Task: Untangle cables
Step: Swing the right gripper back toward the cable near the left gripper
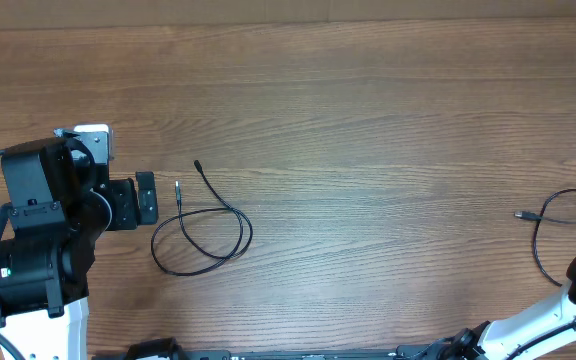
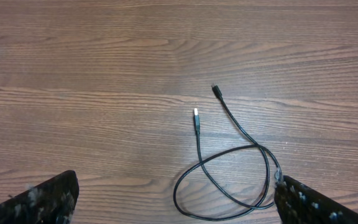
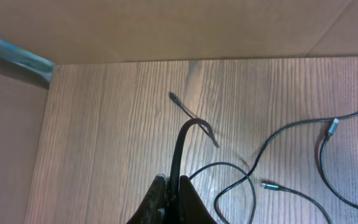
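Note:
One thin black cable (image 1: 240, 222) lies in a loose loop on the wooden table left of centre, its two plug tips pointing away from the loop. My left gripper (image 1: 148, 197) hangs open just left of it. In the left wrist view the cable (image 2: 199, 142) lies between and beyond the wide-apart fingertips (image 2: 48, 199), and its loop touches the right one. My right gripper (image 3: 174, 185) is shut on a black cable (image 3: 180, 140) that arches up from the jaws. More cables (image 3: 291, 127) lie loose to its right, also seen at the table's right edge as cables (image 1: 540, 235).
A brown cardboard wall (image 3: 185, 28) borders the table's far side. A metal bar (image 3: 17, 56) runs along the corner in the right wrist view. The right arm's white link (image 1: 538, 320) crosses the bottom right corner.

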